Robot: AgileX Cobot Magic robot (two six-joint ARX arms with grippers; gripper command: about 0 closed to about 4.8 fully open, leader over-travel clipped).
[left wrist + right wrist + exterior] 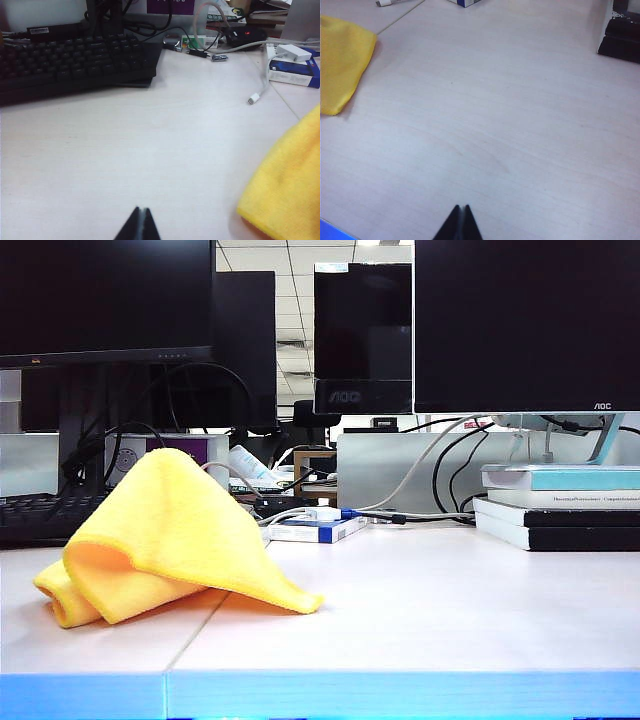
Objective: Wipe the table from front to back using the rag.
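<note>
The yellow rag (165, 540) lies crumpled in a peaked heap on the left part of the pale wood-grain table (430, 590), across its seam. No arm shows in the exterior view. In the left wrist view my left gripper (140, 210) hovers shut and empty over bare tabletop, with the rag (287, 185) off to one side and apart from it. In the right wrist view my right gripper (461, 207) is shut on nothing above bare table (510, 125), and a corner of the rag (342, 62) lies well away from it.
A black keyboard (70, 62) sits at the back left. A blue-and-white box (315, 529), cables and a white connector (254, 98) lie behind the rag. Stacked books (560, 505) stand at the back right, monitors (525, 325) behind. The table's front edge (320, 695) is light blue.
</note>
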